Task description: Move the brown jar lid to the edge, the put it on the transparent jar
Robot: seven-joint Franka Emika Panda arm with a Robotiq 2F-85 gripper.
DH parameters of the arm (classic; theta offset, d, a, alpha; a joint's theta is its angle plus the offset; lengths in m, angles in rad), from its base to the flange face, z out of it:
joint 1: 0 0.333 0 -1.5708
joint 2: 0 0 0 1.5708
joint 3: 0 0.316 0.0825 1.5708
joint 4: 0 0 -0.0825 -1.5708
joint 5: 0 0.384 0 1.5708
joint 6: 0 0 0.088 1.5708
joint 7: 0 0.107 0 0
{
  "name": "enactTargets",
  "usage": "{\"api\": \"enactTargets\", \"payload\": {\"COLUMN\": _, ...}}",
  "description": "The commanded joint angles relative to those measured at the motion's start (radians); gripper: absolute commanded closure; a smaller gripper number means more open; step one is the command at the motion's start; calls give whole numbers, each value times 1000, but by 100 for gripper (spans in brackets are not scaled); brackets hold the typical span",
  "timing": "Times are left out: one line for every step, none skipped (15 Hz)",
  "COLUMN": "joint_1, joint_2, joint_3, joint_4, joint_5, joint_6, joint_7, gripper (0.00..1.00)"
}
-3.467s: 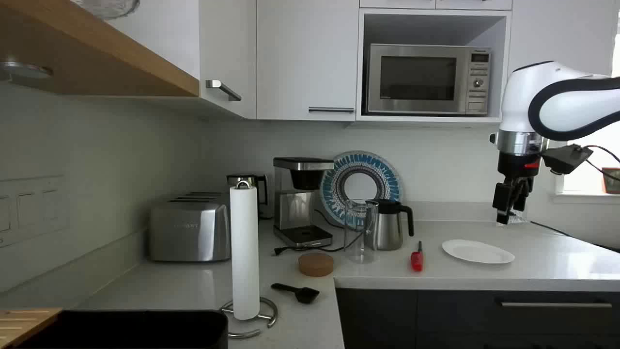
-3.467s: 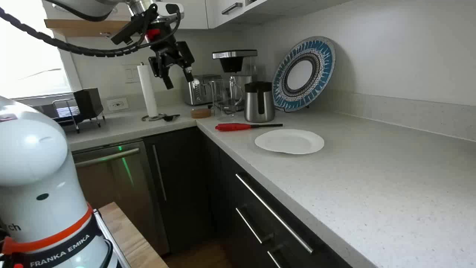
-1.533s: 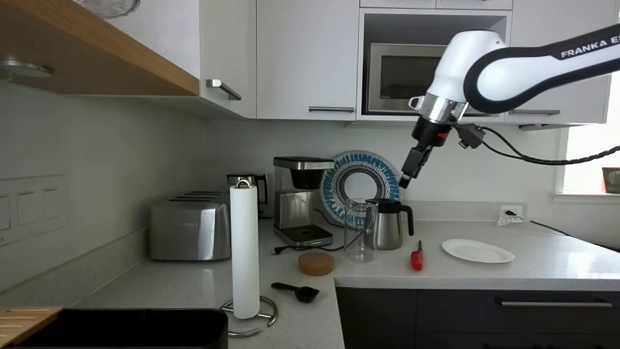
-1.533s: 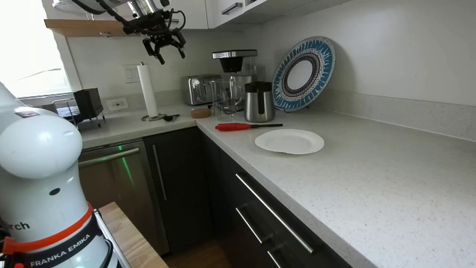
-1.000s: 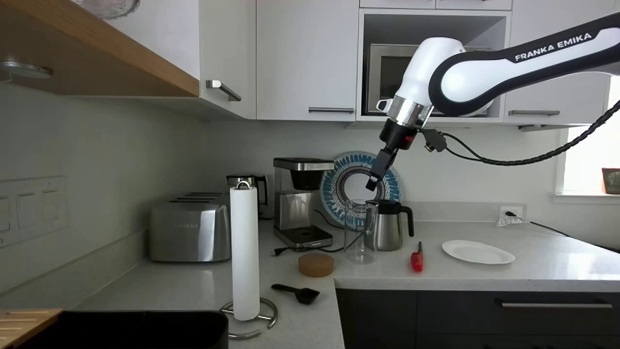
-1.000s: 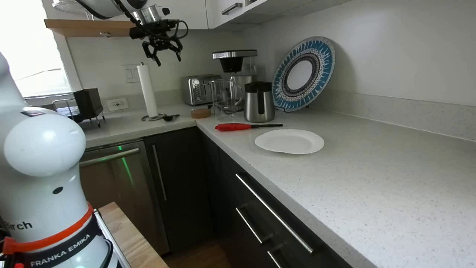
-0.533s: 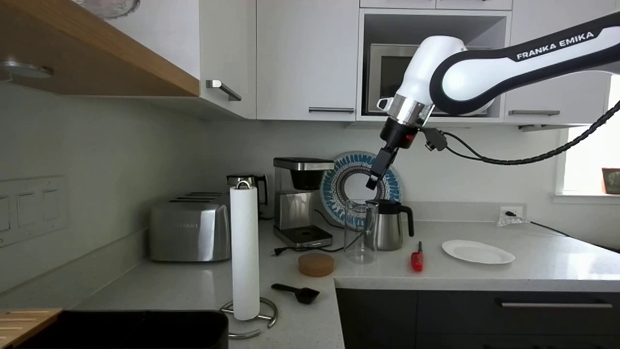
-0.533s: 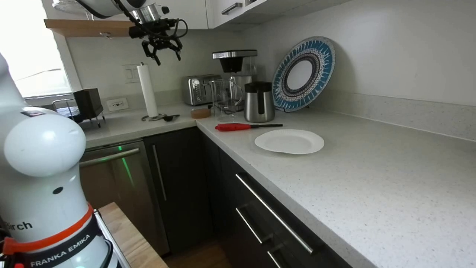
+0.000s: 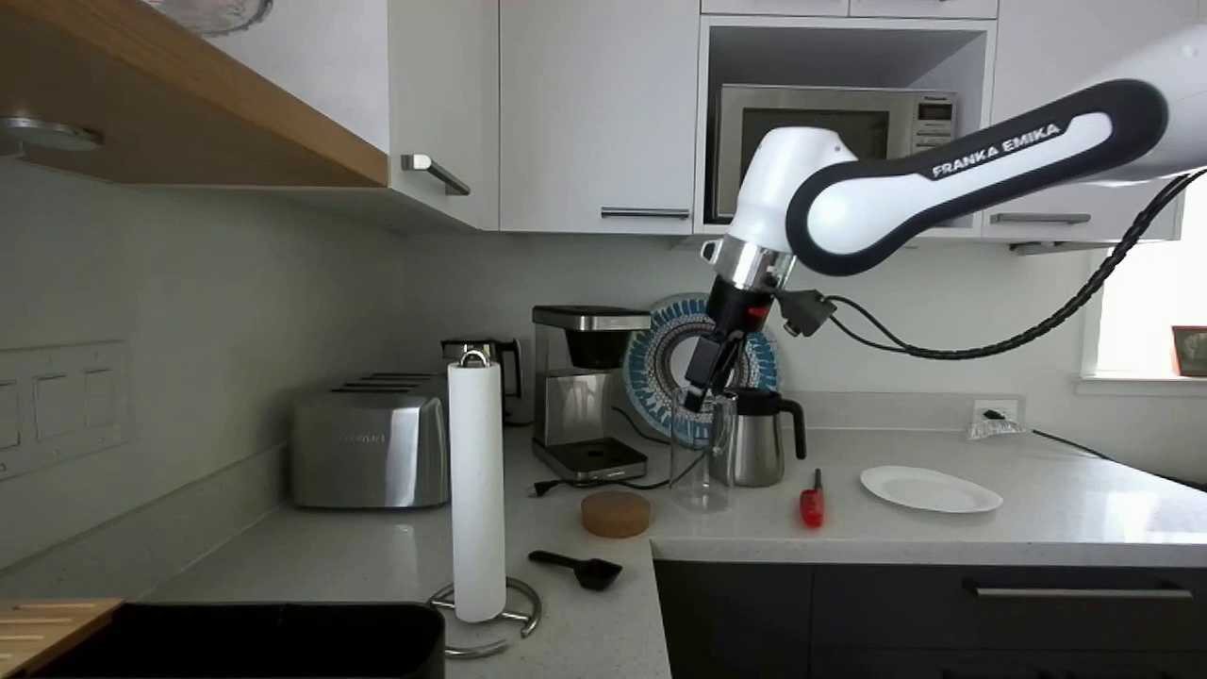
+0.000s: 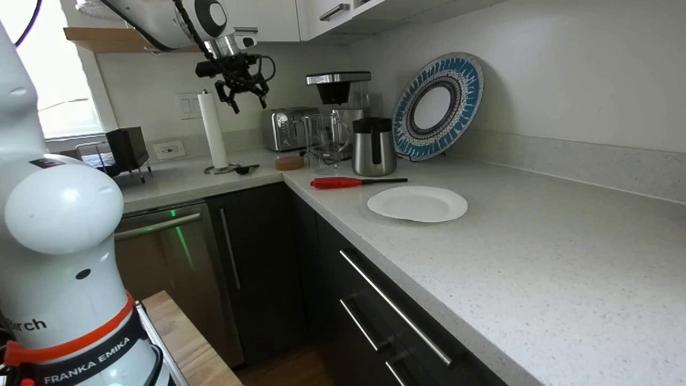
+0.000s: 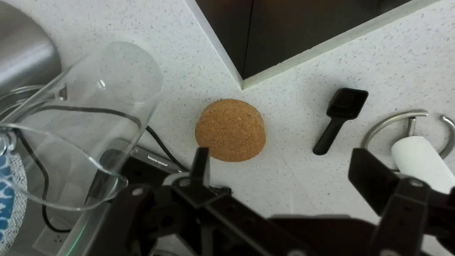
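Note:
The brown jar lid [image 9: 615, 515], a round cork disc, lies flat on the counter near its inside corner in both exterior views. Beside it the transparent jar [image 9: 698, 476], a clear open-topped cylinder, stands upright. My gripper [image 10: 250, 108] hangs in the air well above the counter, pointing down at a tilt. In the wrist view the gripper [image 11: 280, 151] is wide open, with bare counter between its fingers. There the lid [image 11: 231, 131] appears just past one fingertip, apart from it, and the jar [image 11: 131, 71] further to the left. The counter's edge [image 11: 320, 49] runs close to the lid.
A black scoop [image 11: 328, 124] and a paper towel holder [image 9: 478, 490] are near the lid. The steel kettle [image 10: 374, 153] stands by the jar, with the coffee maker [image 9: 580, 415] and its cord behind. A red lighter [image 9: 811, 505] and white plate [image 9: 932, 490] lie along the counter.
From above the plate side, my gripper has swung over toward the jar and lid. In the last half second it has come lower. The lid and jar have not moved.

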Motion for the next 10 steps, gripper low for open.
{"api": "enactTargets", "payload": {"joint_1": -8, "joint_2": 143, "joint_3": 13, "joint_4": 77, "joint_5": -64, "joint_6": 24, "joint_7": 172, "gripper": 0}}
{"api": "enactTargets", "payload": {"joint_1": -4, "joint_2": 173, "joint_3": 8, "joint_4": 91, "joint_5": -83, "joint_6": 43, "joint_7": 214, "gripper": 0}}
{"api": "enactTargets", "payload": {"joint_1": 2, "joint_2": 203, "joint_3": 1, "joint_4": 102, "joint_5": -118, "joint_6": 67, "joint_7": 269, "gripper": 0}}
{"api": "enactTargets", "payload": {"joint_1": 10, "joint_2": 230, "joint_3": -6, "joint_4": 118, "joint_5": -138, "joint_6": 81, "joint_7": 312, "gripper": 0}}
{"api": "enactTargets", "payload": {"joint_1": 19, "joint_2": 258, "joint_3": -16, "joint_4": 134, "joint_5": -174, "joint_6": 84, "joint_7": 372, "gripper": 0}}
{"api": "enactTargets", "payload": {"joint_1": 30, "joint_2": 282, "joint_3": -27, "joint_4": 153, "joint_5": -203, "joint_6": 75, "joint_7": 435, "gripper": 0}}
{"api": "enactTargets", "payload": {"joint_1": 42, "joint_2": 305, "joint_3": -38, "joint_4": 171, "joint_5": -229, "joint_6": 65, "joint_7": 488, "gripper": 0}}
{"api": "enactTargets", "payload": {"joint_1": 53, "joint_2": 331, "joint_3": -47, "joint_4": 192, "joint_5": -239, "joint_6": 63, "joint_7": 540, "gripper": 0}}
{"api": "enactTargets", "payload": {"joint_1": 66, "joint_2": 352, "joint_3": -60, "joint_4": 210, "joint_5": -262, "joint_6": 63, "joint_7": 593, "gripper": 0}}
{"api": "enactTargets", "payload": {"joint_1": 79, "joint_2": 374, "joint_3": -71, "joint_4": 229, "joint_5": -272, "joint_6": 66, "joint_7": 633, "gripper": 0}}
